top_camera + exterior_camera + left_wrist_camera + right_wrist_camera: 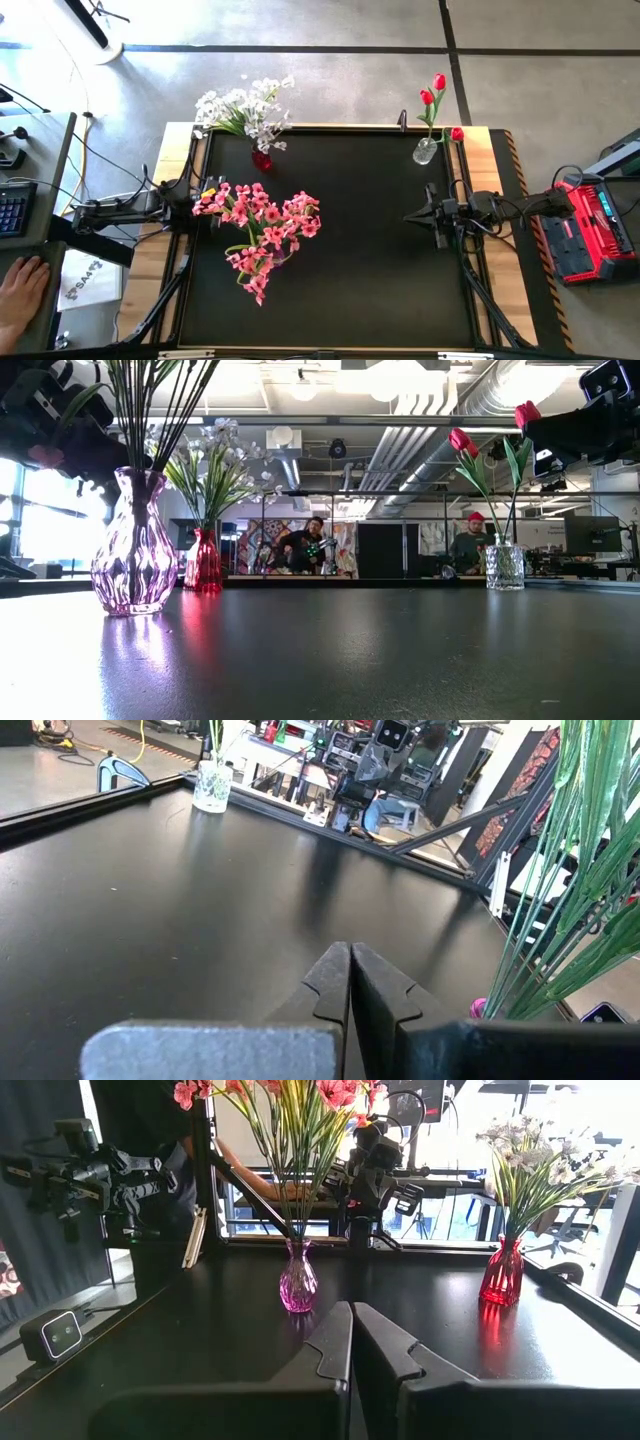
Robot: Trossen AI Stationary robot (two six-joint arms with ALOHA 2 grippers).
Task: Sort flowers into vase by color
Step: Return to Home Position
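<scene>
Left gripper [350,952], fingers together, sits at nine o'clock by the pink flowers [262,232]; right gripper [352,1312], also closed, at three. The table [370,280] between lies open.

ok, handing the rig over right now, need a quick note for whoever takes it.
Left gripper: shut, empty, on the left side next to the pink flowers.
Right gripper: shut, empty, on the right side, pointing inward.
Things: pink flowers in the purple vase; white flowers in the red vase; red tulips in the clear vase.
Done: every flower in view stands in a vase, one colour per vase.
Left: probably only parking both arms.
</scene>
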